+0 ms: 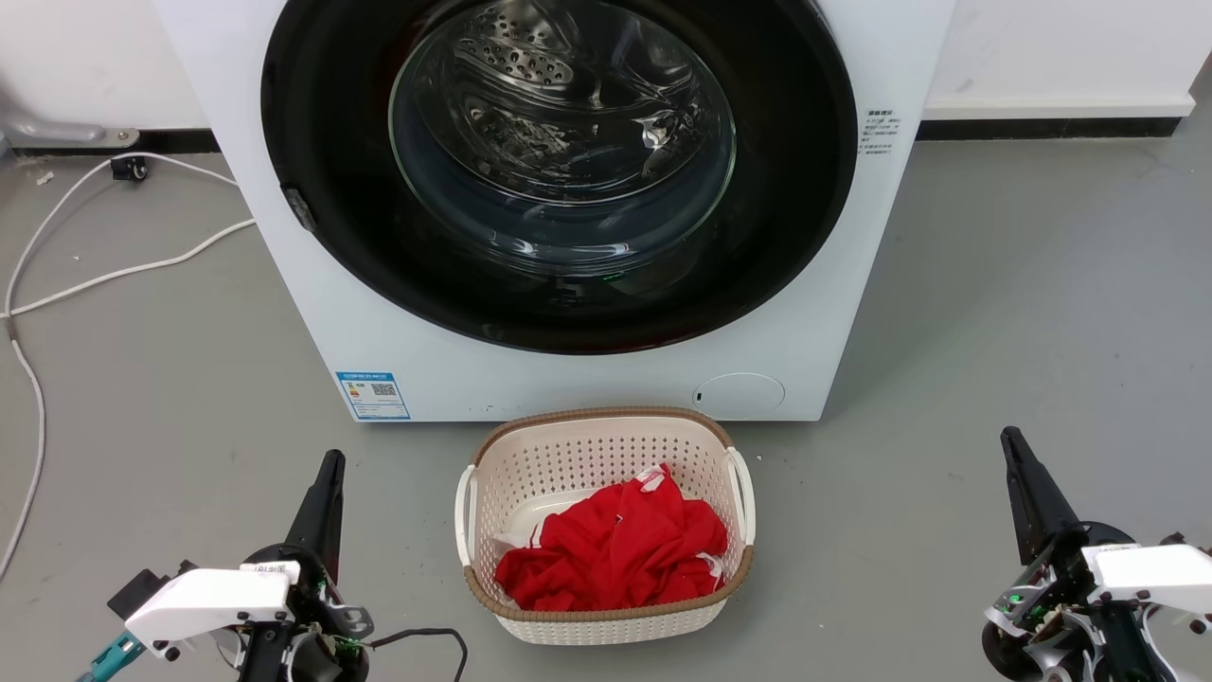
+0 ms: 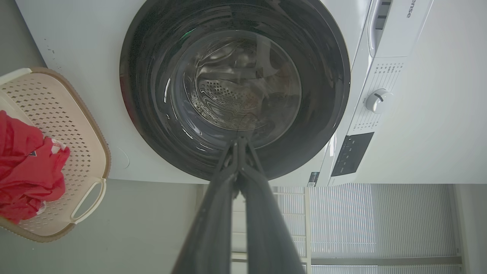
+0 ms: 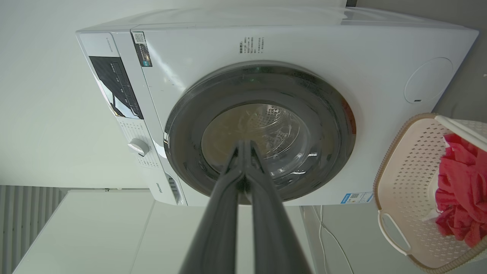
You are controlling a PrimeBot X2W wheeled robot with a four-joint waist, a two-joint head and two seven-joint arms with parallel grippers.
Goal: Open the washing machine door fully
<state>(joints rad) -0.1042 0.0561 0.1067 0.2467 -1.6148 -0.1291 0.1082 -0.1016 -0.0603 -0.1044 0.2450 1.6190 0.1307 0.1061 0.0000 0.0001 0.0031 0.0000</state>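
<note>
The washing machine door (image 1: pixel 322 142) is a large round glossy black ring with a clear glass bowl in the middle, lying flat against the white machine (image 1: pixel 606 388). It looks closed, with a small grey latch at its left rim. In the wrist views the washing machine door (image 2: pixel 152 76) (image 3: pixel 182 125) lies straight beyond the fingertips, well away from them. My left gripper (image 1: pixel 331 457) sits low at the lower left, shut and holding nothing. My right gripper (image 1: pixel 1008 436) sits at the lower right, also shut and holding nothing. The fingertips meet in the left gripper (image 2: pixel 240 140) and the right gripper (image 3: pixel 245 142).
A cream laundry basket (image 1: pixel 492 455) holding red cloth (image 1: pixel 615 549) stands on the grey floor right in front of the machine, between my grippers. White cables (image 1: pixel 104 275) trail over the floor at the left. The machine's control panel with a knob (image 2: pixel 376 101) lies above the door.
</note>
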